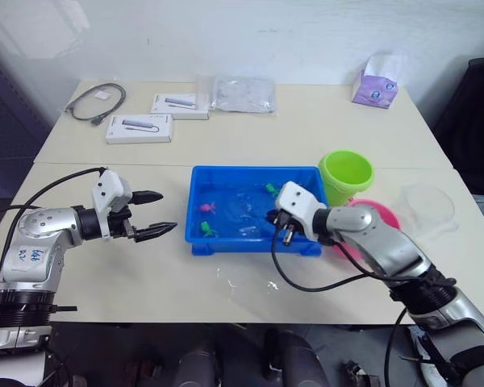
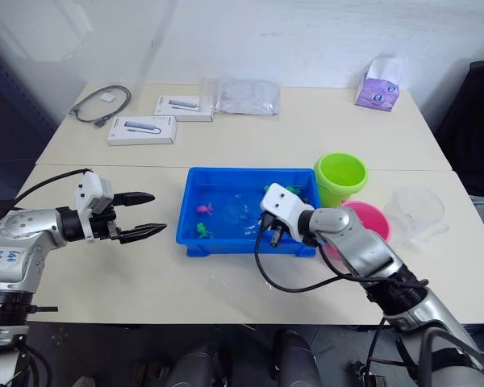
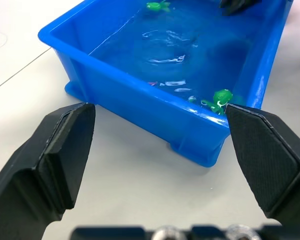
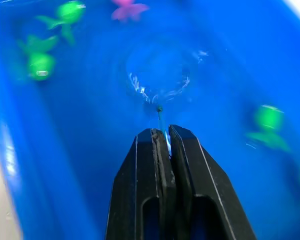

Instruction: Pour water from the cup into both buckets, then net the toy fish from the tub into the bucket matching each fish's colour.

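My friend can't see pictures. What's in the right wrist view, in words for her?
A black two-fingered claw is pinched shut on a thin stick handle, dipping the net's hoop into the water of a bright blue plastic tub. Tiny green plastic fish and one pink plastic fish lie scattered in the water around it.

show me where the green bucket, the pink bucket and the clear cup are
green bucket [image 1: 346, 172]: left eye view, on its inner wall.
pink bucket [image 2: 371, 220]: right eye view, on its inside.
clear cup [image 2: 419, 211]: right eye view, on its wall.

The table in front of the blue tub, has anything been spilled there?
Yes. A few small wet glints lie on the table just in front of the tub, near and; they look like splashed water. Nothing else seems askew.
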Tool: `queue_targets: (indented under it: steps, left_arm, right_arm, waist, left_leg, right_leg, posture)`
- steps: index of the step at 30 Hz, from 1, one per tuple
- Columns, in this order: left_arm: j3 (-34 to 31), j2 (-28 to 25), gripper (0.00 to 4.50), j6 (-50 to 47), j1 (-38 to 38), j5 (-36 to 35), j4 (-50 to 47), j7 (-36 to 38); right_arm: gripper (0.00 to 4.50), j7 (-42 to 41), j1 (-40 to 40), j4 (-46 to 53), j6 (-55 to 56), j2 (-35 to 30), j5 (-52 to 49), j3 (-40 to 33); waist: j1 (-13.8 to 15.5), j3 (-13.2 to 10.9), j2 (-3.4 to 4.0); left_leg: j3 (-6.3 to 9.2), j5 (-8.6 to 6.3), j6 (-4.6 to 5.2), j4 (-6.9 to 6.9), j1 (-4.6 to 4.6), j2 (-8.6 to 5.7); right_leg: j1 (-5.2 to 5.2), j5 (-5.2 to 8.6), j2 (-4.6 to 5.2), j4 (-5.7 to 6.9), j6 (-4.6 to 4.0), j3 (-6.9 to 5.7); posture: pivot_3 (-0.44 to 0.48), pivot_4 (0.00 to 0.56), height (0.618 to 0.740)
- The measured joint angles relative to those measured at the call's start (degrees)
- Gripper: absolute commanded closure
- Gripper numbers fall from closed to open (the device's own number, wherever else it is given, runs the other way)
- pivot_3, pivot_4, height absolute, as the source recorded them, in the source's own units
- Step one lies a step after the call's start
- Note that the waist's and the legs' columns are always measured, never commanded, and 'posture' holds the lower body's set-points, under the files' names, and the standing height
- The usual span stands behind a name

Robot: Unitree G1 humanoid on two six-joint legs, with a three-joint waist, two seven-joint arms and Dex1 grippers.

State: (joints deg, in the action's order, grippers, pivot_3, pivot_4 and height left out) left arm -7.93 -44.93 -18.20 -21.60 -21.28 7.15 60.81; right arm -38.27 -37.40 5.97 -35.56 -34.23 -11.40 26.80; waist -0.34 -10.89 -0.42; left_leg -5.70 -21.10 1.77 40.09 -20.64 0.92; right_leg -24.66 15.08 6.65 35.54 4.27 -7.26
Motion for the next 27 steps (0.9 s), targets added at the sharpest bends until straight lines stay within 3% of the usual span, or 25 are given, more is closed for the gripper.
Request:
queue_targets:
  steps: [13,20,27]
  left_arm:
    - [2.8,0.0,0.05,-5.3,-2.8,0.5,-2.6,-2.3]
    - [5.1,0.0,0.05,-9.5,-4.9,1.1,-4.5,-3.2]
    - [6.7,0.2,0.05,-8.8,-6.1,1.5,-3.5,-2.1]
  right_arm:
    - [4.50,-3.3,-2.8,-4.2,0.8,6.7,4.0,-0.6]
    - [4.50,-2.2,0.5,-2.7,3.6,8.3,3.6,-6.9]
    - [4.50,-3.0,8.1,6.0,4.6,6.6,0.7,-13.7]
  waist:
    - [0.1,0.0,0.00]
    - [-0.1,0.0,0.00]
    - [0.2,0.0,0.00]
  left_leg:
    - [0.08,0.00,-0.01,0.01,-0.04,-0.03]
    - [0.08,0.01,-0.03,0.00,-0.06,-0.02]
    - [0.10,0.01,-0.03,0.00,-0.07,-0.03]
  right_leg:
    - [0.01,0.00,-0.04,0.00,0.00,-0.11]
    - [0.00,0.00,-0.12,-0.01,0.00,-0.12]
    - [0.00,0.00,-0.13,-0.02,0.00,-0.12]
  posture:
    - [0.000,0.150,0.740]
    - [0.000,0.150,0.740]
    - [0.000,0.150,0.740]
